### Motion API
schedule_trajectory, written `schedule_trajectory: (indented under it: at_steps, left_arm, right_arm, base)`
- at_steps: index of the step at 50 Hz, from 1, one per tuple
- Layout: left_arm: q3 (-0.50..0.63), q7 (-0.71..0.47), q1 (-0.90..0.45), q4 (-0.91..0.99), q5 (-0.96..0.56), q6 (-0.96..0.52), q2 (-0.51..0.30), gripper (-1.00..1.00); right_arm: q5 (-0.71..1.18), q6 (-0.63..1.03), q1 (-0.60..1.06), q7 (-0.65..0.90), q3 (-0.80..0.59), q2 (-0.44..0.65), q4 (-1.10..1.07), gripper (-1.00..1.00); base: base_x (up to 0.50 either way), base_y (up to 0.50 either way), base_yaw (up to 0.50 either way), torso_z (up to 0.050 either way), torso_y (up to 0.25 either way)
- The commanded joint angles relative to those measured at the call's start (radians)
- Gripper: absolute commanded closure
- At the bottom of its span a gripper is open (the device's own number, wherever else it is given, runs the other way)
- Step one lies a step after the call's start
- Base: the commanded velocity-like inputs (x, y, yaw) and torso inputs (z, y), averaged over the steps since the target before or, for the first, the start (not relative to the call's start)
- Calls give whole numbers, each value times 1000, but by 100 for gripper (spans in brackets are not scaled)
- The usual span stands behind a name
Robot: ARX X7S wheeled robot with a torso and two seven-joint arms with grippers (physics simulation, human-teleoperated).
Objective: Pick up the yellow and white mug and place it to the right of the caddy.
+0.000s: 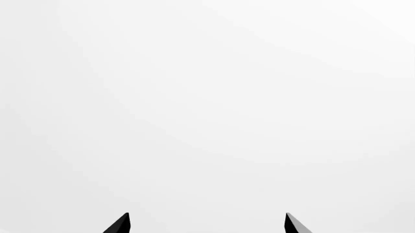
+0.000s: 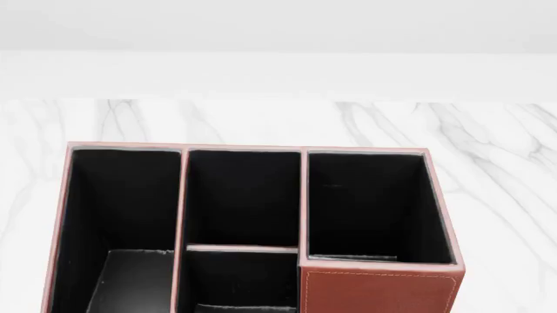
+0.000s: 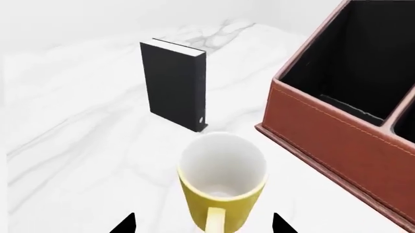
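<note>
The yellow and white mug (image 3: 222,180) stands upright on the marble table, its handle turned toward my right gripper (image 3: 203,224). That gripper is open, and its two dark fingertips (image 3: 126,224) stand apart on either side of the handle without touching it. The reddish-brown caddy (image 3: 337,141) sits close beside the mug in the right wrist view. In the head view the caddy (image 2: 379,290) fills the lower part with its black compartments, and neither the mug nor any gripper shows there. My left gripper (image 1: 207,224) is open over a plain white surface, holding nothing.
A small black book (image 3: 174,90) with white page edges stands upright beyond the mug. The marble tabletop (image 2: 505,169) stretches behind and to the right of the caddy, with a white wall at the back.
</note>
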Motion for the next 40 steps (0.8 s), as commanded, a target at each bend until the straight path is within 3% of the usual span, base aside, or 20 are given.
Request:
schedule_trajectory:
  at_steps: [1, 40]
  left_arm:
    - [-1, 0, 0, 0, -1, 1, 0, -100]
    - [26, 2, 0, 0, 25, 5, 0, -100]
  right_arm:
    - [10, -29, -13, -18, 8, -4, 51, -100]
    - [-28, -144, -48, -97, 32, -75, 341, -100]
  base:
    - [0, 0, 0, 0, 0]
    - [0, 0, 0, 0, 0]
